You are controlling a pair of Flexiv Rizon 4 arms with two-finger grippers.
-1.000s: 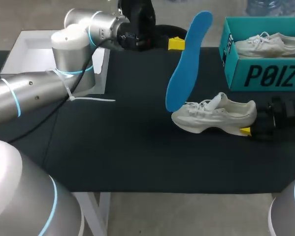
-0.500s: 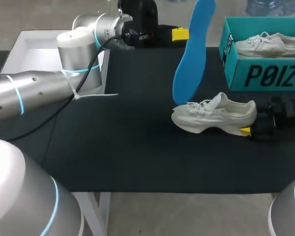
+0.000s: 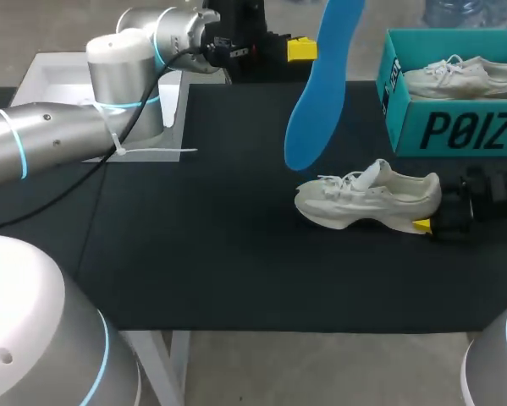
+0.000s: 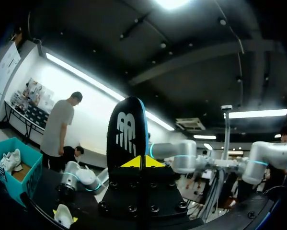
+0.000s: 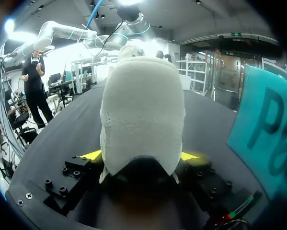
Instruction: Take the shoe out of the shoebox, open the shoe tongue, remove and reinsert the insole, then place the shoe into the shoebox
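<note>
My left gripper (image 3: 302, 49) is shut on a blue insole (image 3: 314, 93) and holds it upright in the air, above and behind the shoe's toe. In the left wrist view the insole's dark top side stands up between the yellow tips of the left gripper (image 4: 139, 162). The white shoe (image 3: 367, 201) lies on the black table, toe to the left. My right gripper (image 3: 424, 225) is shut on its heel. In the right wrist view the heel (image 5: 141, 110) fills the space between the fingers of the right gripper (image 5: 141, 156). The teal shoebox (image 3: 452, 127) stands at the back right.
A second white shoe (image 3: 463, 78) lies inside the shoebox. A white open tray or lid (image 3: 46, 78) sits at the back left, partly under my left arm. The teal box (image 5: 270, 129) stands close beside the held shoe.
My left arm has raised the insole; its lower end swung right, then back left and higher above the shoe. The shoe and my right gripper have stayed put.
</note>
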